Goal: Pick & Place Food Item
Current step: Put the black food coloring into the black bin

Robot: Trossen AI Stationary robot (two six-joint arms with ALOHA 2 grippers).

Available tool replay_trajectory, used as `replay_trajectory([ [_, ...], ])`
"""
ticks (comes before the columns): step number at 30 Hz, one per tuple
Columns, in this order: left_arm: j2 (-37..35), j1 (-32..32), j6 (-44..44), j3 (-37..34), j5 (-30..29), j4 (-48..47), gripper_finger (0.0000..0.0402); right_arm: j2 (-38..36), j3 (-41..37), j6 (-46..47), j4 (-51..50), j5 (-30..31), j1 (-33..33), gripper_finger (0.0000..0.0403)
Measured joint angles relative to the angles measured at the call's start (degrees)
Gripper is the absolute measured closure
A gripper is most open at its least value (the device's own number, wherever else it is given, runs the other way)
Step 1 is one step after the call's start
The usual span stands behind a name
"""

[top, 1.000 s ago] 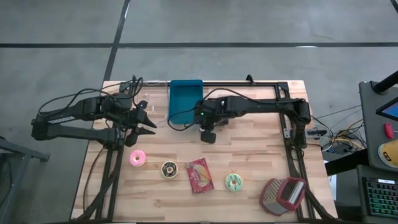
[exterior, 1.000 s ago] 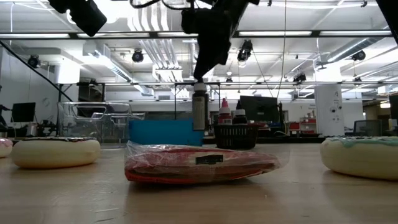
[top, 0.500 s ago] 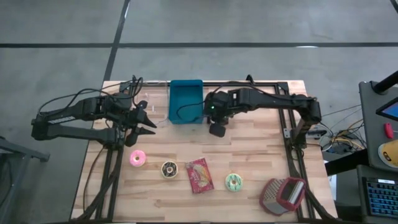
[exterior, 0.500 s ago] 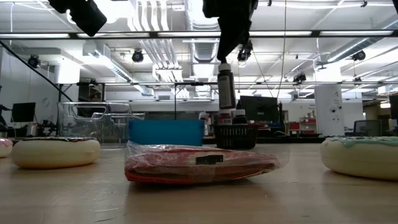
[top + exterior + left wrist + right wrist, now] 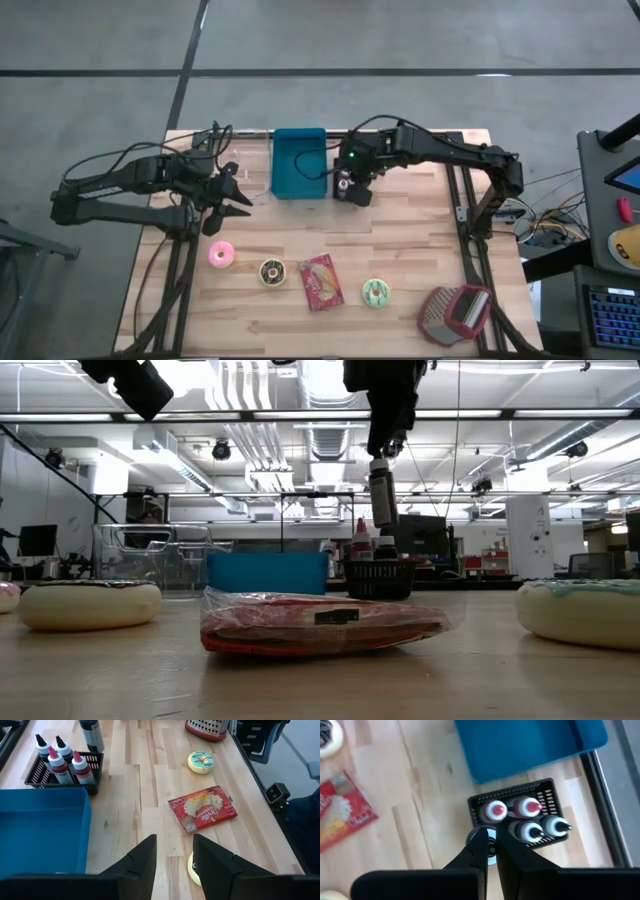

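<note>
A dark bottle [image 5: 381, 497] hangs in the air beside the black basket [image 5: 62, 767] of red-capped and black-capped bottles, with my right gripper [image 5: 490, 846] shut on its top. The basket stands on the wooden table next to the blue bin [image 5: 299, 162]. My left gripper [image 5: 175, 855] hovers open over the table's left side, holding nothing. Toward the near edge a red snack packet [image 5: 321, 281] lies flat. My right gripper pinches the dark bottle's cap end [image 5: 492, 852] between its two fingers. The fingers [image 5: 477, 849] come from above, pointing steeply down. The bottle hangs nearly upright below them, lifted clear of the table and the basket.
A pink donut [image 5: 221, 254], a chocolate donut [image 5: 271, 271] and a green-iced donut [image 5: 377, 292] lie in a row with the packet. A red grater [image 5: 455, 312] sits at the near right corner. Bare wood lies between the row and the bin.
My right gripper has risen and gone toward the table's right and far side, carrying the dark bottle with it from beside the bin's near edge to beside the basket. The bottle stays upright below the fingers.
</note>
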Motion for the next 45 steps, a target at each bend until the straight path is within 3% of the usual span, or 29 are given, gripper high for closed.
replay_trajectory([
  [9, 0.0, 0.0, 0.0, 0.0, 0.0, 0.0, 0.0268, -1.5, -2.6, -1.9, 2.5, -0.7, -1.2, 0.039],
  [22, 0.0, 0.0, 0.0, 0.0, 0.0, 0.0, 0.0268, -16.4, -24.5, -2.9, 21.1, -1.7, -2.9, 0.039],
  [28, 0.0, 0.0, 0.0, 0.0, 0.0, 0.0, 0.0268, -18.0, -30.8, -2.9, 23.3, -2.8, -4.4, 0.039],
  [39, 0.1, 0.0, 0.0, 0.0, 0.0, 0.0, 0.0268, -16.4, -30.7, -3.3, 24.9, -4.5, -5.7, 0.039],
  [45, 0.1, 0.0, 0.0, 0.0, 0.0, 0.0, 0.0268, -12.7, -24.1, -3.9, 20.1, -5.1, -6.7, 0.039],
])
